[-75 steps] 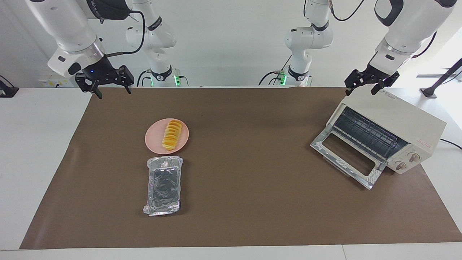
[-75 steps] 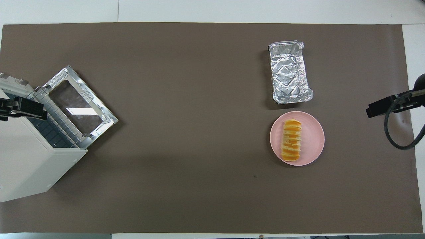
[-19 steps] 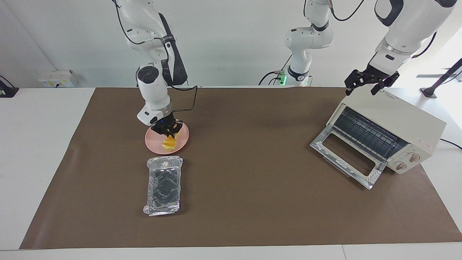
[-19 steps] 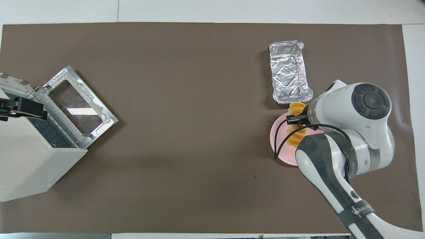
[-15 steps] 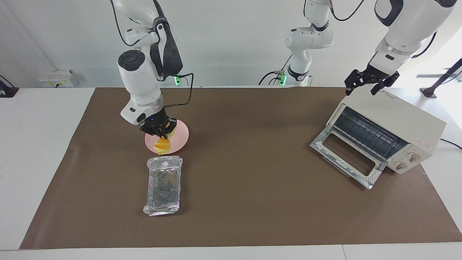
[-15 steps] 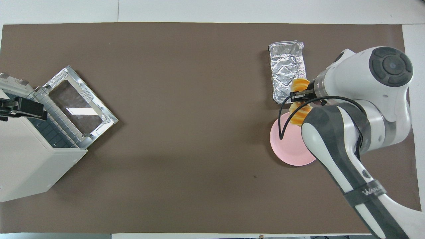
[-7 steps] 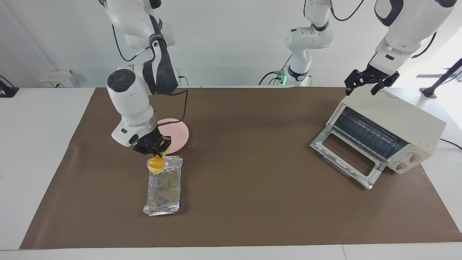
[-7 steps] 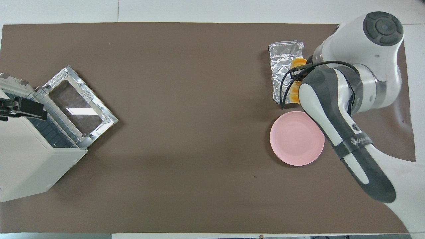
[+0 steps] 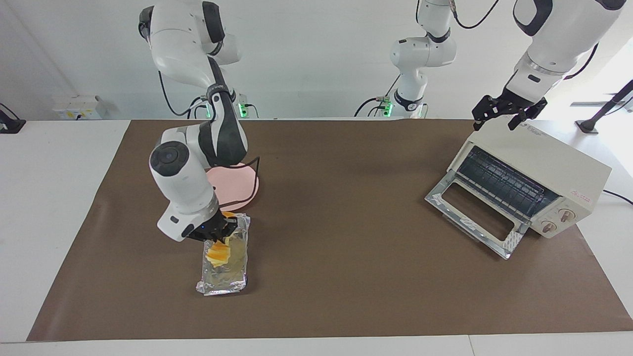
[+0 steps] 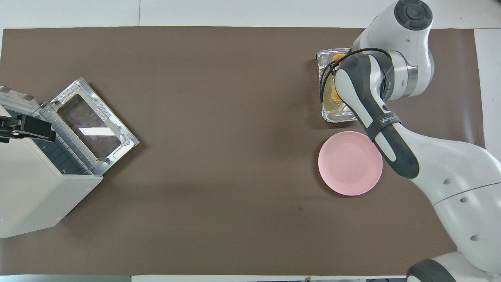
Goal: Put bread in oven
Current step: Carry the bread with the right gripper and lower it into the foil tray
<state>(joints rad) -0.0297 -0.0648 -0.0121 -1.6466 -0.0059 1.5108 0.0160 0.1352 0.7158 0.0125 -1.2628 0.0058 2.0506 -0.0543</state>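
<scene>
The bread (image 9: 216,254), a short row of yellow-orange slices, hangs from my right gripper (image 9: 219,236), which is shut on it, low at the crinkled foil tray (image 9: 223,283). I cannot tell whether the bread touches the tray floor. In the overhead view the right arm covers the gripper, and only bits of bread (image 10: 335,94) show over the foil tray (image 10: 333,114). The cream-white oven (image 9: 549,170) stands at the left arm's end of the table with its glass door (image 9: 474,213) dropped open. My left gripper (image 9: 508,112) waits open over the oven's top.
The round pink plate (image 9: 240,190) lies bare beside the foil tray, nearer to the robots; it also shows in the overhead view (image 10: 348,164). The oven (image 10: 31,196) and its open door (image 10: 92,125) fill that view's edge. Brown mat (image 9: 346,222) covers the table.
My right gripper took the bread off the pink plate, carried it away from the robots and is lowering it towards the foil tray. The left arm has not moved.
</scene>
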